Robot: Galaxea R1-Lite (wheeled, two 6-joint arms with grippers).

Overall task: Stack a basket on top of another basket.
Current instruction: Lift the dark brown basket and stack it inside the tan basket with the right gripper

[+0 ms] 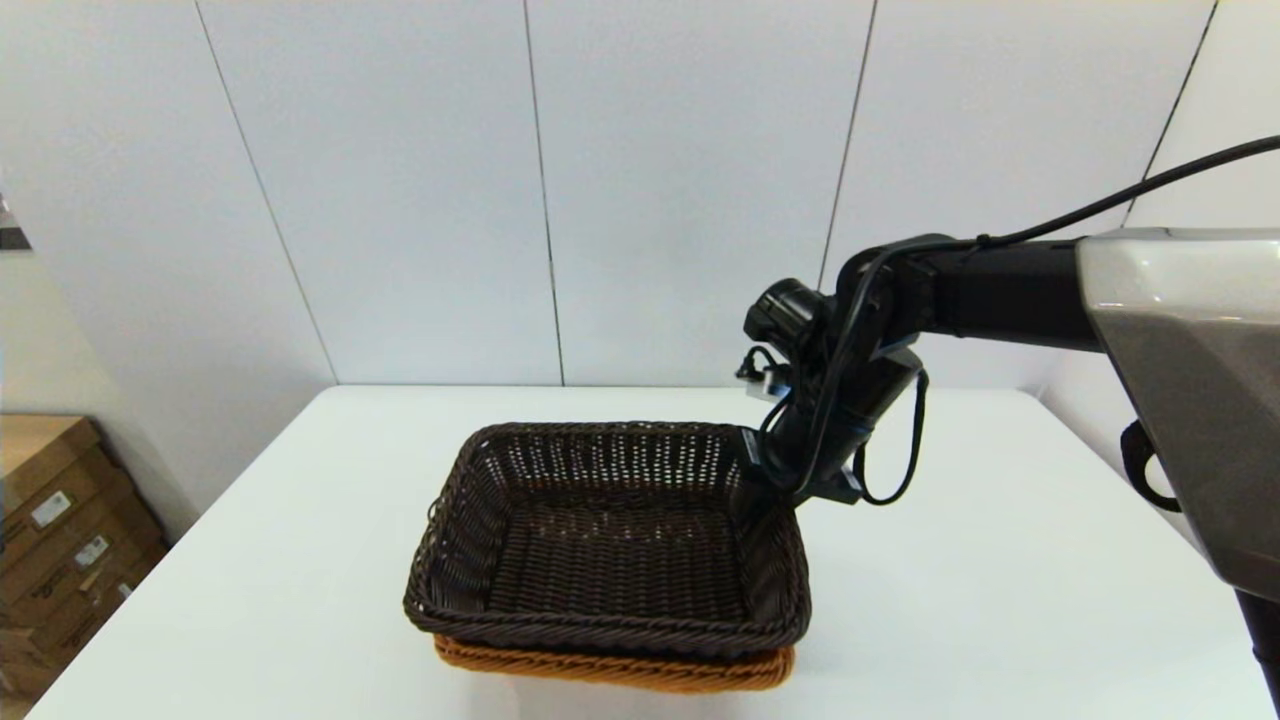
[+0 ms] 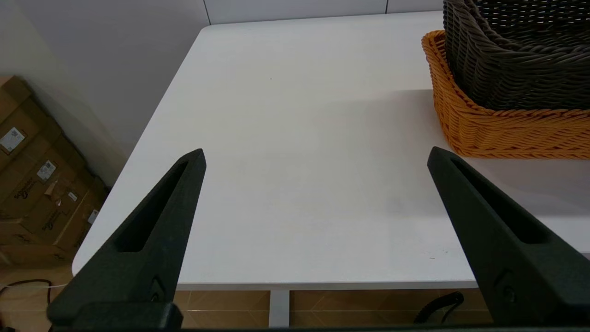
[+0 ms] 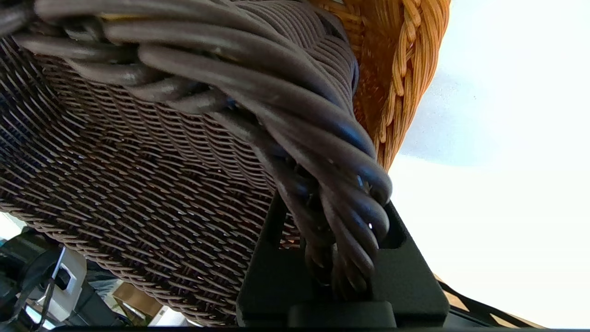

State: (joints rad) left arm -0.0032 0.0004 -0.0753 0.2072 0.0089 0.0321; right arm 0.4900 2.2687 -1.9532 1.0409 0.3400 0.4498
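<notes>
The dark brown basket (image 1: 610, 540) sits nested in the orange basket (image 1: 615, 668) near the front middle of the white surface (image 1: 1000, 600); only the orange rim shows under its near edge. The right claw (image 1: 775, 485) reaches down to the dark basket's far right corner and is clenched on its braided rim (image 3: 322, 184), one finger (image 3: 272, 272) inside the wall and the other outside. The left claw (image 2: 315, 159) hovers in front of the surface's near edge, to the left of both baskets, well apart from them, its fingers (image 2: 152, 235) spread wide and holding nothing. Cardboard boxes (image 1: 60, 540) stand on the floor at far left.
</notes>
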